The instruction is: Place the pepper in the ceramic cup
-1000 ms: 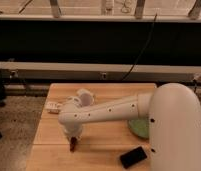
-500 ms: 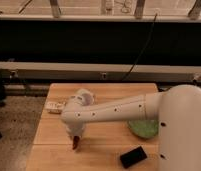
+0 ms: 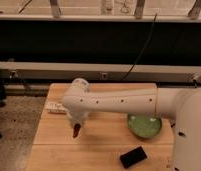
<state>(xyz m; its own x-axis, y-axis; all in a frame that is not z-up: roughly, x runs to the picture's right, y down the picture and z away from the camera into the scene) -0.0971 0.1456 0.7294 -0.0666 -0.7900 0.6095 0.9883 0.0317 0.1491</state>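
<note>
Since a second ago the gripper has risen from the wooden table, carrying the pepper up with it. Its fingers are clamped on the pepper's upper end. The pepper hangs over the table's left half, long axis near vertical, tip pointing down.

soft blur, warm light on table, dark behind (shaded pincer clamps pepper over table's left).
</note>
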